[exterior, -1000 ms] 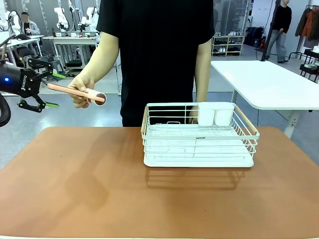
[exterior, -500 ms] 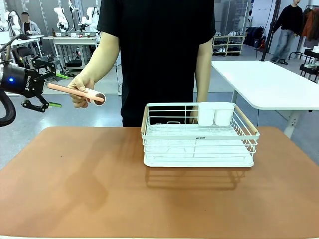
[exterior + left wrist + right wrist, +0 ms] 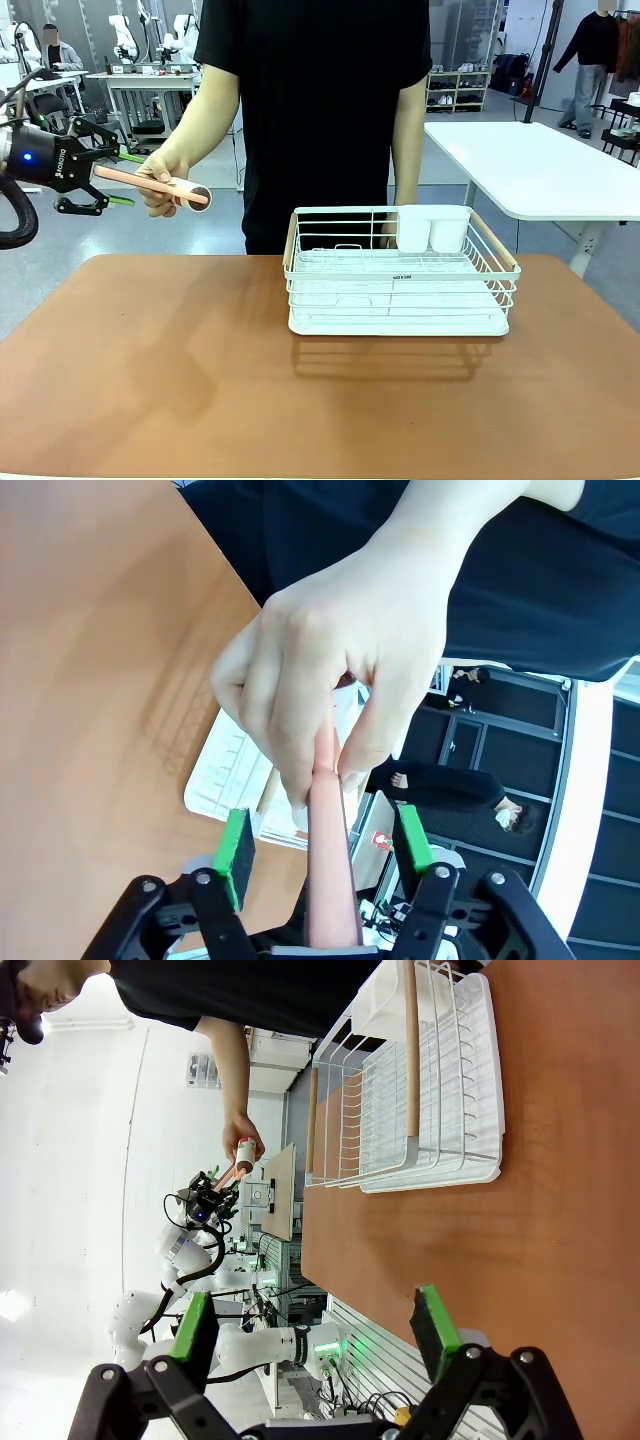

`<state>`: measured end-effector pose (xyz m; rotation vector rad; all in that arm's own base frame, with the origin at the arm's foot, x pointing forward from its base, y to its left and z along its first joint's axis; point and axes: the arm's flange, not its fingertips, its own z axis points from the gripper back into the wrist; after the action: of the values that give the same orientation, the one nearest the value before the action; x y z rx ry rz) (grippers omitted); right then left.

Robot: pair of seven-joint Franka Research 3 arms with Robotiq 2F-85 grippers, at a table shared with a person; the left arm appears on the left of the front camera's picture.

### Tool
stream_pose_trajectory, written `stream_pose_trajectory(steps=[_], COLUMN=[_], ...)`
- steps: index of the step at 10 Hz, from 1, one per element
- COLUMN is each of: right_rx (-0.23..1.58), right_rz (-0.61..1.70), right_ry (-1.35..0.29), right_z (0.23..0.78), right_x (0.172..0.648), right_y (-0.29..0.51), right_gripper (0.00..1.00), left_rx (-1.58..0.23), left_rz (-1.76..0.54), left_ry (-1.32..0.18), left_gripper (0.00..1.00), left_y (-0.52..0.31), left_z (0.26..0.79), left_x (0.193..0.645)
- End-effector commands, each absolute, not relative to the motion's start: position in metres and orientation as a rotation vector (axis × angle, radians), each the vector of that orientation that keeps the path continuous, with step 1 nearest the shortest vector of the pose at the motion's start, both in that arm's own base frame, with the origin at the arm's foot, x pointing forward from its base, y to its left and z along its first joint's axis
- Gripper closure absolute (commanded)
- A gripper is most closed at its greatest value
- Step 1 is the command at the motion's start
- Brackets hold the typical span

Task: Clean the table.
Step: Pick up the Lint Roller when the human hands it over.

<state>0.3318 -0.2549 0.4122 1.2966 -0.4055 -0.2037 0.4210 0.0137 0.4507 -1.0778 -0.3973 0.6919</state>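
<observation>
The right gripper [image 3: 312, 1322] hangs over the near part of the table [image 3: 150, 380], its fingers spread wide with nothing between them. The table's reddish-brown top runs across the front view from side to side. A white wire dish rack [image 3: 400, 300] stands on the top toward its far edge, a little right of the middle. Two white cups [image 3: 432, 228] sit in the rack's far right corner.

Past the table's far left corner, up in the air, the left gripper [image 3: 125, 178] meets a pink tool [image 3: 150, 183]. It is probably a lint roller, though its head is too small to be sure. The tool's handle lies between the two green pads [image 3: 235, 852]. In the left wrist view a gap shows on each side of it, so the fingers are half open around the handle and not pressing it. The person's hand [image 3: 162, 180] grips the tool farther along. The person stands at the far side, and a white-topped table [image 3: 530, 160] stands behind to the right.
</observation>
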Motion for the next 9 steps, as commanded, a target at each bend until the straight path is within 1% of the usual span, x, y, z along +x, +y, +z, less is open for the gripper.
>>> stream_pose_trajectory(steps=[1, 2, 3, 4, 5, 6, 9], right_rx=[1.297, 1.297, 1.297, 1.297, 1.297, 1.297, 1.297], right_rz=[-0.196, -0.196, -0.196, -0.196, -0.196, -0.196, -0.196], right_ry=[-0.399, -0.399, -0.399, -0.399, -0.399, -0.399, -0.399], right_z=[0.4148, 0.4148, 0.4148, 0.4148, 0.4148, 0.4148, 0.4148], right_x=[0.3282, 0.3282, 0.3282, 0.3282, 0.3282, 0.3282, 0.3282], right_y=[-0.2535, -0.2535, -0.2535, -0.2535, -0.2535, -0.2535, -0.2535], right_gripper=[0.0, 0.0, 0.0, 0.0, 0.0, 0.0, 0.0], left_rx=[-1.085, -1.086, -1.087, -1.09, -1.09, -1.09, -1.094], left_rz=[0.682, 0.68, 0.681, 0.682, 0.682, 0.681, 0.676], left_ry=[-0.444, -0.445, -0.446, -0.446, -0.445, -0.444, -0.435], left_gripper=[0.48, 0.64, 0.67, 0.83, 0.87, 1.0, 0.99], left_y=[0.0093, 0.0097, 0.0106, 0.0108, 0.0105, 0.0101, 0.0114], left_z=[0.4454, 0.4457, 0.4458, 0.4462, 0.4462, 0.4462, 0.4452], left_x=[0.4248, 0.4248, 0.4247, 0.4246, 0.4248, 0.4245, 0.4237])
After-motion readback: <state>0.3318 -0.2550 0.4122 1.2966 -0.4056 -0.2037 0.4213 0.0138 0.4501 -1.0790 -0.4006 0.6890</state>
